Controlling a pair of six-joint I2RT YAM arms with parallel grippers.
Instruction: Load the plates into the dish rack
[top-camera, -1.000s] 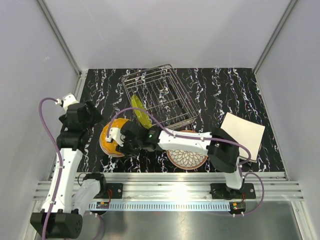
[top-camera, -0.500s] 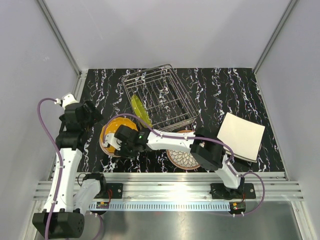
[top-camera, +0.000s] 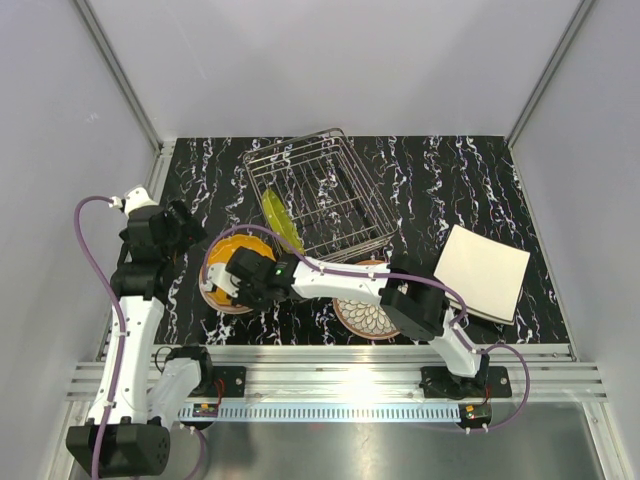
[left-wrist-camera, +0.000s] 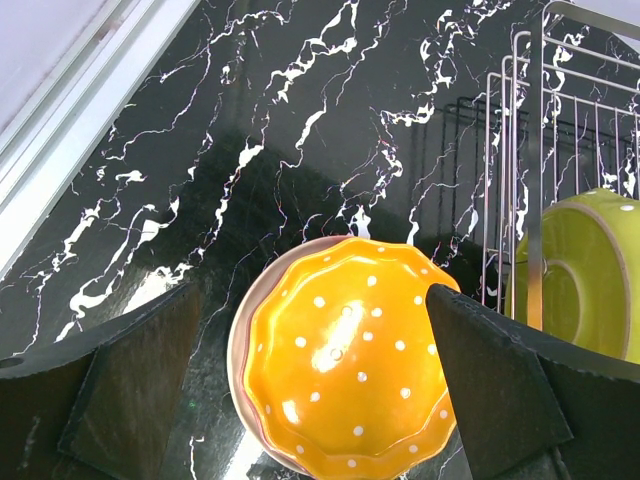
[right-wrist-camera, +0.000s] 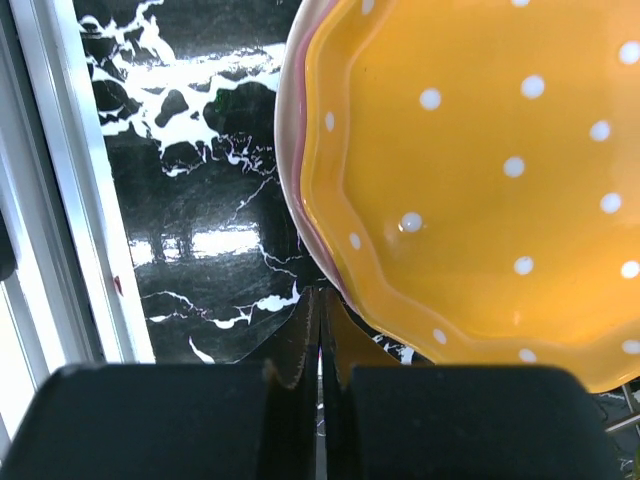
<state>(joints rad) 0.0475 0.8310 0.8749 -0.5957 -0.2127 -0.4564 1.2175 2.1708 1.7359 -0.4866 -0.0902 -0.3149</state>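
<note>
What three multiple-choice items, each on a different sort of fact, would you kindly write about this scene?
1. Where is the lime-green plate?
A) standing in the dish rack
B) lying flat outside it
C) gripped in the air

2. What colour is the plate directly beneath the orange plate?
A) blue
B) pink
C) black

3. How is the right end effector?
A) wide open
B) gripping a cup
C) shut

Answers:
1 A: it stands on edge among the rack's wires.
2 B: the pink plate shows as a rim under the orange edge.
3 C: in the right wrist view its fingers meet with nothing between them.
</note>
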